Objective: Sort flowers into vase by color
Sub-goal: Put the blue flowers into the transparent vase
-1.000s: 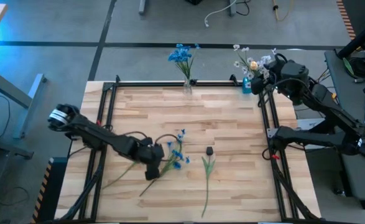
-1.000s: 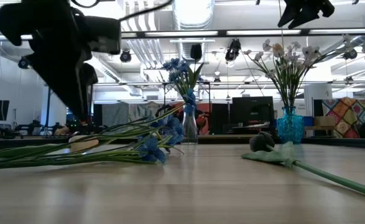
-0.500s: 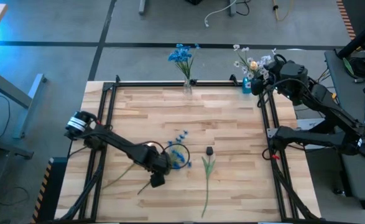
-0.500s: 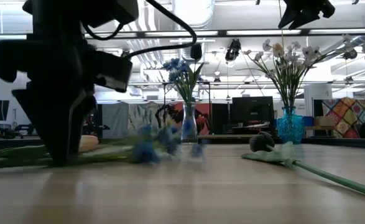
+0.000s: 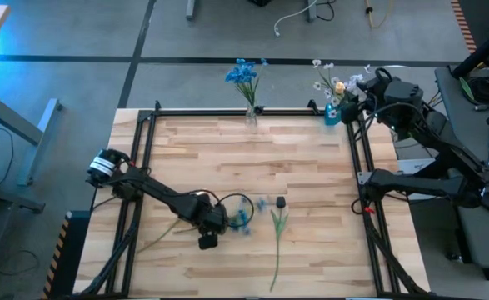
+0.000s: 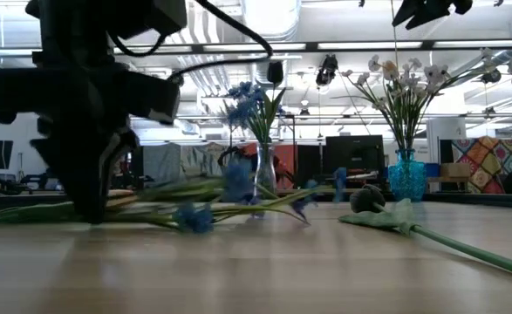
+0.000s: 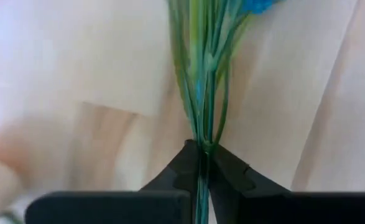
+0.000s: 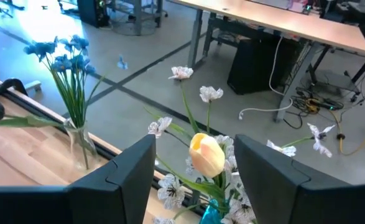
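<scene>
The left claw (image 7: 202,163) is pinched tight on the green stems of a blue flower sprig (image 5: 242,218), low on the wooden surface (image 5: 252,158). Just beside the blooms, towards the blue vase (image 5: 331,114), lies a dark-headed flower (image 5: 278,218). A clear vase (image 5: 251,115) of blue flowers stands at the far edge. The right claw (image 8: 194,162) hangs half open and empty over the blue vase's white and yellow flowers (image 8: 206,152).

Overhead, table-level and two wrist views, all sharing the table (image 5: 311,167).
</scene>
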